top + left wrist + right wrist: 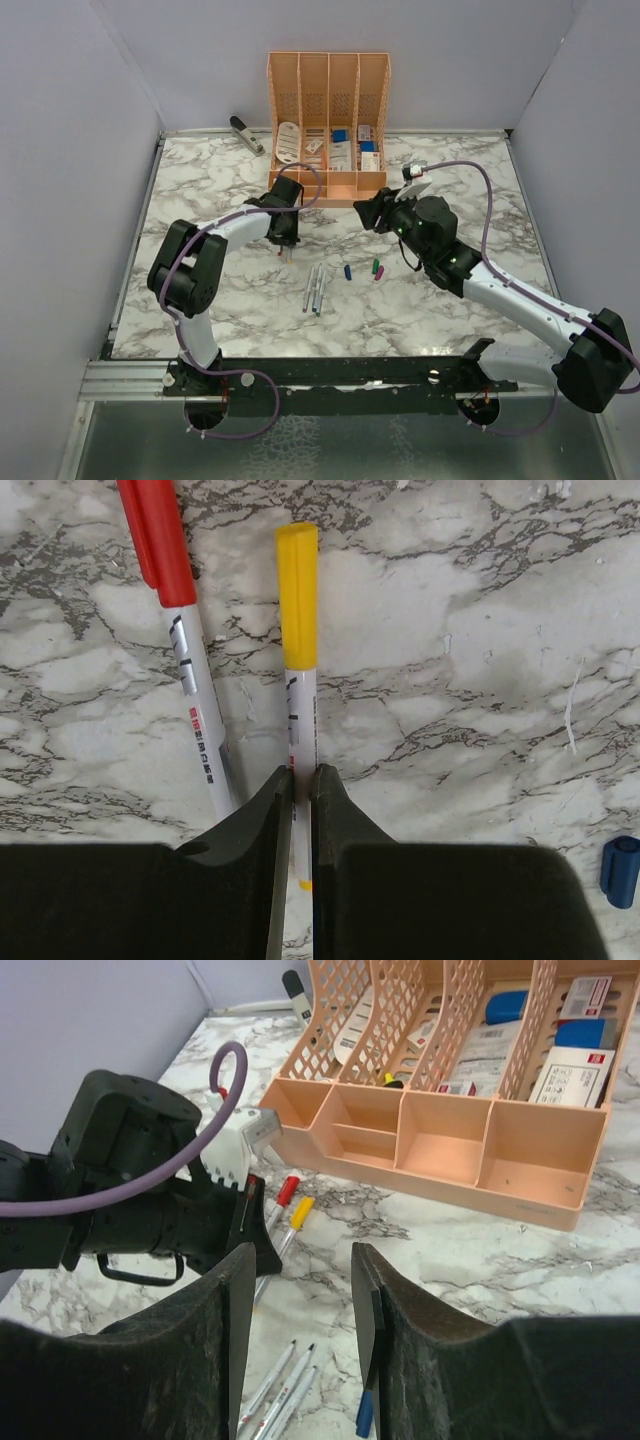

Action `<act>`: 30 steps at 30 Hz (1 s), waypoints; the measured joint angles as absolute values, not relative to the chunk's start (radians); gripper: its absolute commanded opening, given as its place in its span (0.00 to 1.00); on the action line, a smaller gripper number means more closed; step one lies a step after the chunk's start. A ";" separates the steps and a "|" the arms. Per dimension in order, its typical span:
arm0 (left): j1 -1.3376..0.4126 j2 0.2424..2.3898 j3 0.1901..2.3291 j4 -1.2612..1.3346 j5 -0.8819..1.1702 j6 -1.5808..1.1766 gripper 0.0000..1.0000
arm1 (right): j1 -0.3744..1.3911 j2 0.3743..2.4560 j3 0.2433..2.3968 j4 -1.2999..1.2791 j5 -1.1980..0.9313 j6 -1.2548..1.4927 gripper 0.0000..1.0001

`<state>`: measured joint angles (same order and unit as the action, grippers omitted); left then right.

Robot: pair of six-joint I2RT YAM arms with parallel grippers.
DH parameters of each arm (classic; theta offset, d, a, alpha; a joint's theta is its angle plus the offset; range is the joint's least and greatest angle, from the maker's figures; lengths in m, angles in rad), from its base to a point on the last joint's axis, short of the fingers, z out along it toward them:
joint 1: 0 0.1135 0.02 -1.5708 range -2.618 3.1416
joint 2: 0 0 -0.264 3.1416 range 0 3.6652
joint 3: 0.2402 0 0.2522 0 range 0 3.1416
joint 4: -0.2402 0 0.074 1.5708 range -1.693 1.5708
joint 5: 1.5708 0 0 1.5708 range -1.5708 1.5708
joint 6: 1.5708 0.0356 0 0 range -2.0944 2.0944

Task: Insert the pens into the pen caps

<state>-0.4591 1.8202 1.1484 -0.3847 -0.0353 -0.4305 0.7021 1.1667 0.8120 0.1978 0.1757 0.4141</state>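
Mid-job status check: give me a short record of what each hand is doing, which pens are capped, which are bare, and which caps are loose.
left hand: shut on the barrel of the yellow-capped pen
right hand: open, holding nothing, facing the organizer
capped pens: the yellow-capped pen, with the red-capped pen lying beside it
bare pens: three, lying together mid-table
loose caps: blue cap, green cap and magenta cap, all just right of the bare pens
left to do: three pens to cap
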 measured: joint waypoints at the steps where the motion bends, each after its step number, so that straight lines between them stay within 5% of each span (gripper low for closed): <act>1: -0.459 1.824 1.155 -0.386 -0.041 -0.430 0.00 | 0.702 1.166 0.809 0.191 0.176 0.415 0.42; 16: -0.434 1.872 1.223 -0.397 -0.081 -0.423 0.28 | 0.702 1.156 0.795 0.165 0.176 0.424 0.40; 30: -0.431 1.868 1.262 -0.406 -0.085 -0.412 0.29 | 0.702 1.158 0.795 0.164 0.177 0.425 0.39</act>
